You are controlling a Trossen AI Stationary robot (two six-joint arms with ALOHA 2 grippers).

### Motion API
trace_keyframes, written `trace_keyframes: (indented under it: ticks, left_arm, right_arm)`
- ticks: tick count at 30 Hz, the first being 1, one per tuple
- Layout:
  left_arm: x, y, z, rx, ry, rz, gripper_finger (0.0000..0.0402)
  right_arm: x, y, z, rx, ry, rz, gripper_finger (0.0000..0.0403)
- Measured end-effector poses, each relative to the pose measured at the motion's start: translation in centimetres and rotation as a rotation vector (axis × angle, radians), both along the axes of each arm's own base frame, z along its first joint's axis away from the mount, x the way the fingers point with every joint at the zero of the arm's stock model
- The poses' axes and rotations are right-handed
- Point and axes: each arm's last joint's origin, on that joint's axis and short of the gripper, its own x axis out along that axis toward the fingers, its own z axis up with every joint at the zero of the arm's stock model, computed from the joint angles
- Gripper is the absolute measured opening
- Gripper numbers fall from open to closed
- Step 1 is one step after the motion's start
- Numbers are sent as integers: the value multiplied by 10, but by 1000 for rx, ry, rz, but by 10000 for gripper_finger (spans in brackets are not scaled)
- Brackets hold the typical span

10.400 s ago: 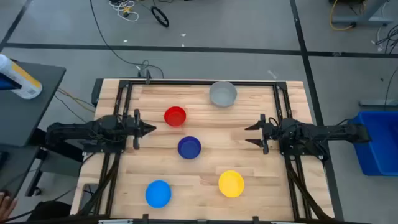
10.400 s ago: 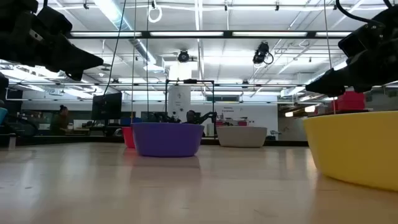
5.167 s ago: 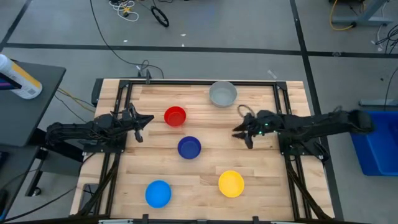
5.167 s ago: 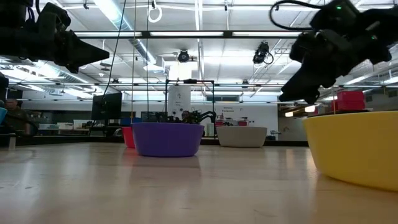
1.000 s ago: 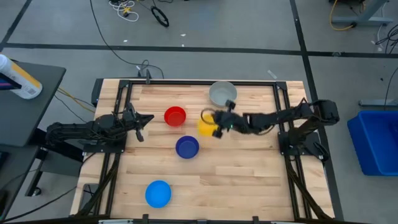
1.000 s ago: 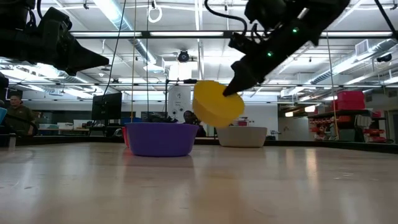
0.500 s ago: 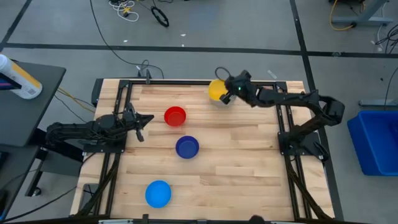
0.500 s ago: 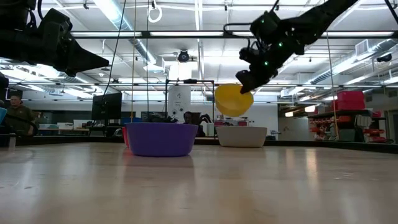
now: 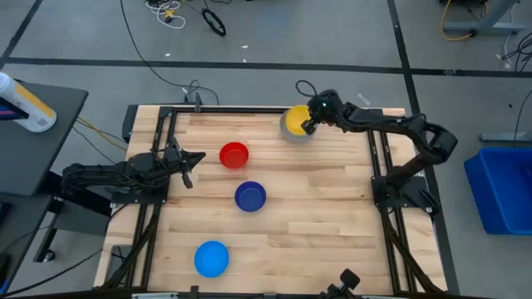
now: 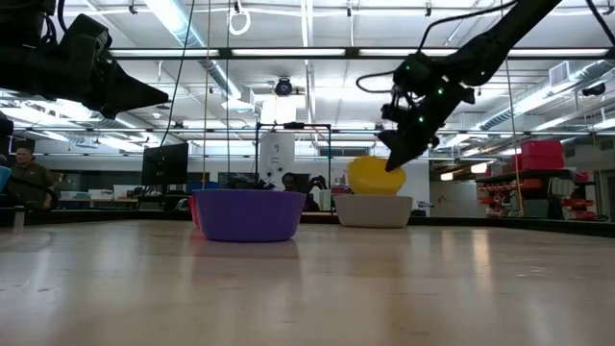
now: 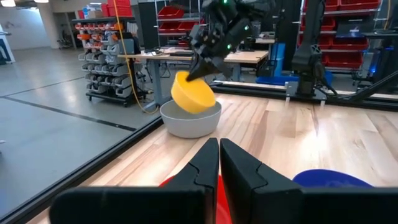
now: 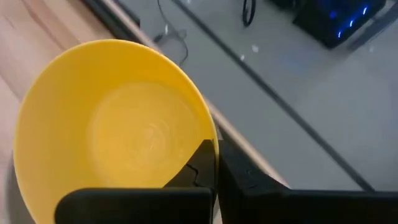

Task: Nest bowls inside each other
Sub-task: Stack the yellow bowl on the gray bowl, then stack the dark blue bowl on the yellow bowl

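Note:
The yellow bowl [image 9: 293,121] hangs tilted over the grey bowl [image 10: 373,210] at the table's far edge, its underside dipping into the grey bowl's mouth [image 11: 189,119]. My right gripper [image 9: 309,124] is shut on it. The red bowl [image 9: 234,154], the dark blue bowl [image 9: 251,196] and the light blue bowl [image 9: 211,258] each stand on their bases on the table. My left gripper [image 9: 191,158] waits shut above the table's left side, near the red bowl. My right gripper pinches the yellow bowl's rim [image 12: 210,144] with one finger inside the bowl and one outside. The fingers slant down from the table's right side. The bowl is tilted, its opening turned toward the gripper. Whether its underside [image 11: 198,104] touches the grey bowl, I cannot tell.
A black frame rail [image 9: 266,110] runs along the table's far edge just behind the grey bowl. Bare wood lies on the table's right half [image 9: 332,208].
My right gripper has carried the yellow bowl from the table's near side toward the far edge, then lowered it onto the mouth of the grey bowl. The bowl has stayed tilted in the hold. The other bowls have kept their places.

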Motion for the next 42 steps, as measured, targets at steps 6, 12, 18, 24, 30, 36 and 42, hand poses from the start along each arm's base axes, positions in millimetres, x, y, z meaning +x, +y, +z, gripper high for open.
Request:
trace_keyframes:
  ticks: [6,12,18,24,30,36,42]
  left_arm:
    - [0,0,0,-6,-3,0,22]
    - [0,0,0,-7,-3,0,22]
    - [0,0,0,-7,-3,0,22]
    - [0,0,0,-7,-2,0,22]
    - [0,0,0,-7,-2,0,22]
    - [0,0,0,-11,-3,0,22]
    - [0,0,0,-9,-2,7,22]
  right_arm:
    - [6,-9,-11,94,9,25,1]
    - [20,-25,-23,230,60,41,1]
    - [30,-32,-32,282,100,35,2]
    - [29,-31,-24,261,74,41,58]
    - [30,-31,-19,249,52,55,138]
    - [32,-29,-15,235,30,64,186]
    - [61,10,2,225,-31,281,185]
